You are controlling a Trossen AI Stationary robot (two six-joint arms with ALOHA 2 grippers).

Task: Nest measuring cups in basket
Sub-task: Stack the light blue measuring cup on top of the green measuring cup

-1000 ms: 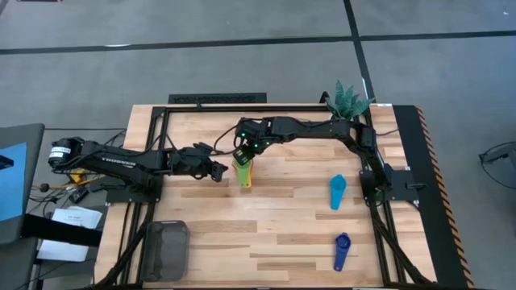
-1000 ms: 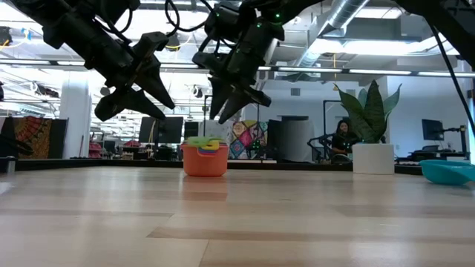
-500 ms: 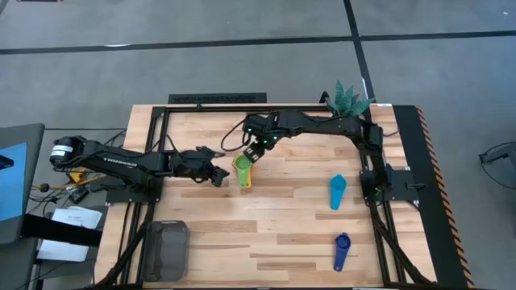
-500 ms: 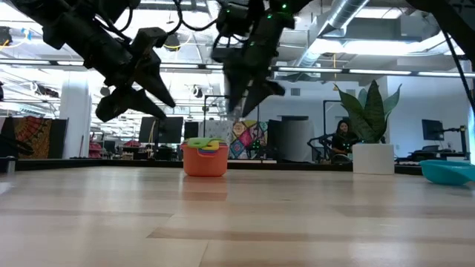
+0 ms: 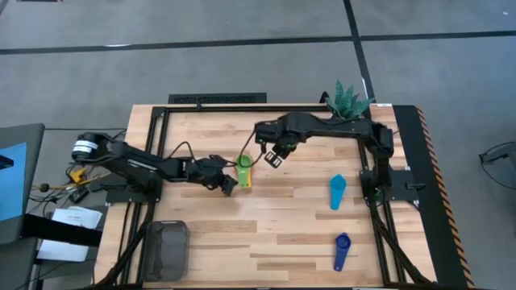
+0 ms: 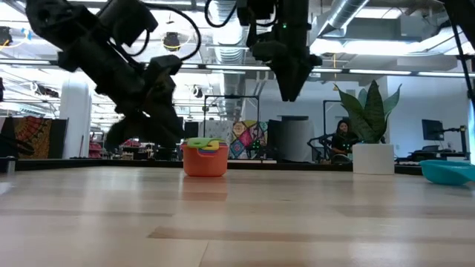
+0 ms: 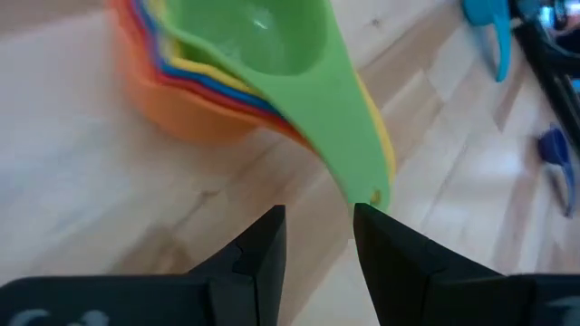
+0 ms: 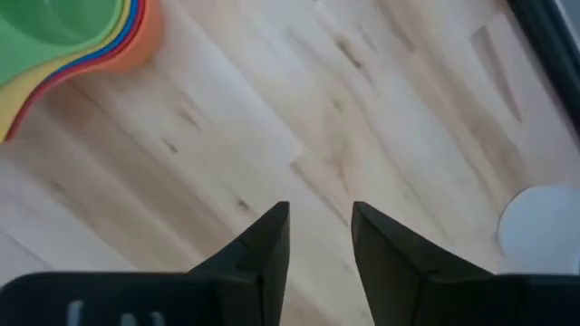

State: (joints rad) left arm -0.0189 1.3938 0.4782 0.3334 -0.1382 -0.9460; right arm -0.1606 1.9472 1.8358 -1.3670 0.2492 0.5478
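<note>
Near the table's far-middle, your left gripper [image 5: 229, 184], jaws apart, nears the cup stack [image 5: 243, 169]; next, grip its handles; right gripper [image 5: 272, 156], jaws apart, hangs empty.

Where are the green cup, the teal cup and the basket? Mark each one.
green cup [image 7: 272, 41]: left wrist view, inside of the bowl.
teal cup [image 5: 337, 192]: high view, middle of the cup.
basket [image 5: 151, 251]: high view, left wall.

Overhead, table-level, two close wrist views (shared: stacked cups [image 5: 243, 167])
</note>
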